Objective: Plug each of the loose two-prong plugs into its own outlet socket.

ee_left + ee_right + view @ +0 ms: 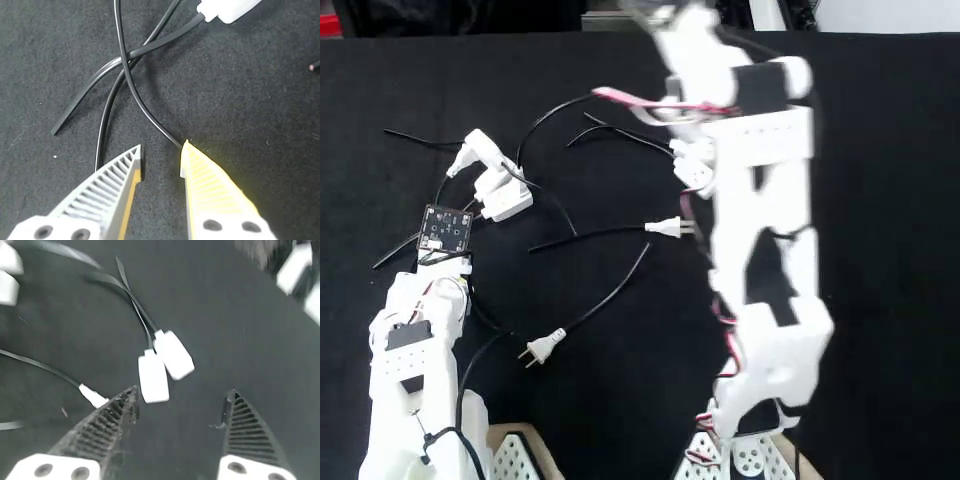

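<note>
Two loose white two-prong plugs lie on the black cloth in the high view, one near the middle (665, 228) and one nearer the front (545, 347), each on a black cord. A cluster of white outlet sockets (500, 185) lies at the left, just past my left arm (415, 350). My left gripper (162, 146) is partly shut, low over crossing black cords (125, 65), with a white socket end (227, 10) beyond it. My right gripper (181, 392) is open above two white sockets (165, 365) lying side by side. A small white plug (92, 396) lies beside one finger.
My right arm (760, 200) stretches tall over the right-centre of the table and hides the cloth beneath it. Black cords (610, 290) loop across the middle. The table's far edge (470, 32) runs along the back.
</note>
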`<state>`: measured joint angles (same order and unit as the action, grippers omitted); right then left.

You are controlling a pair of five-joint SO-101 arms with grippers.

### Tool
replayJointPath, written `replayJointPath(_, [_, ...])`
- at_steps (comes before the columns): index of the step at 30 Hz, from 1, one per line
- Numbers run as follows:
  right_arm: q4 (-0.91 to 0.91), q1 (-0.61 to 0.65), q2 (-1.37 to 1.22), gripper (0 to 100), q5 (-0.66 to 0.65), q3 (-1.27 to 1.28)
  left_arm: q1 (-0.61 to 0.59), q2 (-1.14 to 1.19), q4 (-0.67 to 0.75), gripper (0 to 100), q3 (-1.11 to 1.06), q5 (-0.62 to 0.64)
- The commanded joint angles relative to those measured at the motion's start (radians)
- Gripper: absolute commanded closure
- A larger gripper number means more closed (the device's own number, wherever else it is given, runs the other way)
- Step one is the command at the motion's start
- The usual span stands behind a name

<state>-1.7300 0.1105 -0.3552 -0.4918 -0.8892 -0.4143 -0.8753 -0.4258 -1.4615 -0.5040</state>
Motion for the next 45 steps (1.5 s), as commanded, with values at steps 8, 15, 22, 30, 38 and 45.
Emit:
replayJointPath(8, [0.091, -0.158, -0.091, 74.0, -0.290, 0.361, -0.004, -0.020, 0.017, 87, 0.007, -0.002])
replayJointPath(15, [0.224, -0.097, -0.257, 73.7, -0.373, 0.366, 0.013, -0.021, 0.017, 87, 0.001, -0.002])
replayJointPath(22, [0.264, -0.051, -0.349, 74.0, -0.520, 0.298, 0.015, -0.020, 0.018, 86, 0.002, -0.002])
replayJointPath(30, [0.433, -0.044, -0.535, 74.0, -0.523, 0.185, 0.015, -0.023, 0.018, 86, 0.001, -0.002])
replayJointPath(38, [0.235, -0.043, -0.654, 91.9, -0.520, -0.068, 0.015, -0.020, 0.037, 74, -0.004, -0.002])
replayJointPath(45, [-0.009, -0.046, -0.671, 98.7, -0.519, -0.334, 0.016, -0.029, 0.068, 73, -0.036, -0.003])
